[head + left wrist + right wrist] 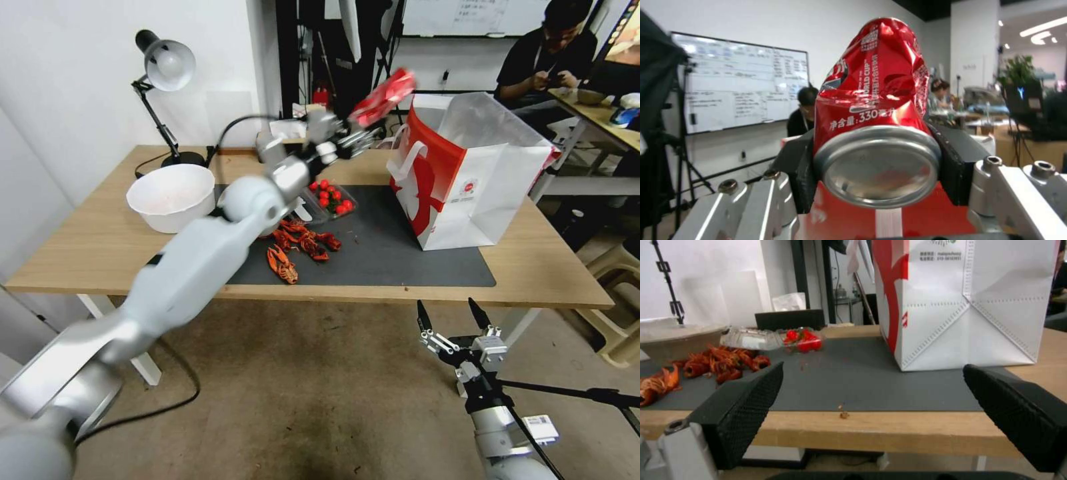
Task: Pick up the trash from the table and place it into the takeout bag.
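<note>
The left gripper [357, 137] clamped 1 crushed red soda can [383, 97] in the air, just short of the takeout bag [467, 180]. Released there, it would probably clip the rim and fall outside. The right gripper [453, 320] hung open in front of the table [87, 247], which held 1 white bowl [171, 197].

On the worktop [100, 247] a mat [400, 257] lies at the centre — the takeout bag [467, 180] at 3 o'clock on it, crayfish shells [300, 247] at 9, a tray of tomatoes [331, 198] behind them. A bowl [172, 197] sits left of the mat — a desk lamp [163, 87] at 12 beyond.
</note>
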Controlling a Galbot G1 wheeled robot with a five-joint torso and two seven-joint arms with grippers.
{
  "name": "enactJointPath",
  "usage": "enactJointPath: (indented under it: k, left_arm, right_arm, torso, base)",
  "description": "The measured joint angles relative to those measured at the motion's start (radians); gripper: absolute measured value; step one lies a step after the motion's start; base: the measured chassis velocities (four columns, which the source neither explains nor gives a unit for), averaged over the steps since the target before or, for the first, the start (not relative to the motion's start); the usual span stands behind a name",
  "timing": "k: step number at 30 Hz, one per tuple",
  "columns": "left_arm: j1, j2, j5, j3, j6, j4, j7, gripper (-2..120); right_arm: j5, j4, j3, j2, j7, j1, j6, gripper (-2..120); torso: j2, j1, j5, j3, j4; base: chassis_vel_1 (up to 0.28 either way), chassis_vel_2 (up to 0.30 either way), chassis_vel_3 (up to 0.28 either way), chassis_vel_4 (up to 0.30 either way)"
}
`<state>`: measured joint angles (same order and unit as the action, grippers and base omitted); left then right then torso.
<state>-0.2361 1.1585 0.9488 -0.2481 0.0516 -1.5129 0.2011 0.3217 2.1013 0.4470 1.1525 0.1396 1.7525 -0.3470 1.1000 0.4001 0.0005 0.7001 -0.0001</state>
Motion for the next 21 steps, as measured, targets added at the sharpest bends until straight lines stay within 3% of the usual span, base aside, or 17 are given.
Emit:
enactJointPath:
  k: [4, 8, 9, 12, 13, 16, 18, 21]
  left_arm:
    - [0.075, 0.048, 0.001, -0.068, -0.006, 0.067, 0.001, 52]
    - [0.246, 0.157, -0.004, -0.205, -0.036, 0.267, 0.01, 52]
    - [0.246, 0.157, -0.004, -0.205, -0.036, 0.267, 0.01, 52]
    - [0.388, 0.245, -0.064, -0.296, -0.055, 0.423, 0.012, 52]
    - [0.388, 0.245, -0.064, -0.296, -0.055, 0.423, 0.012, 52]
    - [0.461, 0.301, -0.178, -0.346, -0.089, 0.529, 0.041, 52]
    - [0.473, 0.311, -0.22, -0.356, -0.1, 0.545, 0.046, 52]
    - [0.518, 0.349, -0.394, -0.406, -0.167, 0.601, 0.085, 52]
  right_arm:
    - [-0.002, -0.001, -0.002, 0.004, -0.001, -0.001, -0.002, 100]
    - [-0.002, -0.018, -0.003, 0.012, -0.005, -0.004, -0.015, 100]
    - [-0.002, -0.018, -0.003, 0.012, -0.005, -0.004, -0.015, 100]
    - [0.003, -0.033, -0.002, 0.014, -0.01, -0.005, -0.028, 100]
    - [0.003, -0.033, -0.002, 0.014, -0.01, -0.005, -0.028, 100]
    - [0.008, -0.035, 0.0, 0.012, -0.011, -0.009, -0.029, 100]
    - [0.009, -0.035, 0.001, 0.011, -0.011, -0.009, -0.029, 100]
    - [0.012, -0.039, 0.001, 0.007, -0.011, -0.015, -0.03, 100]
  torso:
    - [0.0, 0.0, -0.0003, 0.0, 0.0001]
    - [0.0, 0.0, 0.0, 0.0, 0.0]
    - [0.0, 0.0, 0.0, 0.0, 0.0]
    - [0.0, 0.0, -0.0001, 0.0, 0.0]
    - [0.0, 0.0, -0.0001, 0.0, 0.0]
    - [0.0, 0.0, -0.0004, 0.0, 0.0003]
    - [0.0, 0.0, -0.0004, 0.0, 0.0002]
    - [0.0, 0.0, -0.0004, 0.0, 0.0001]
  base:
    - [0.0, 0.0, 0.0, 0.0]
    - [0.0, 0.0, 0.0, 0.0]
    - [0.0, 0.0, 0.0, 0.0]
    - [0.0, 0.0, 0.0, 0.0]
    - [0.0, 0.0, 0.0, 0.0]
    - [0.0, 0.0, 0.0, 0.0]
    - [0.0, 0.0, 0.0, 0.0]
    - [0.0, 0.0, 0.0, 0.0]
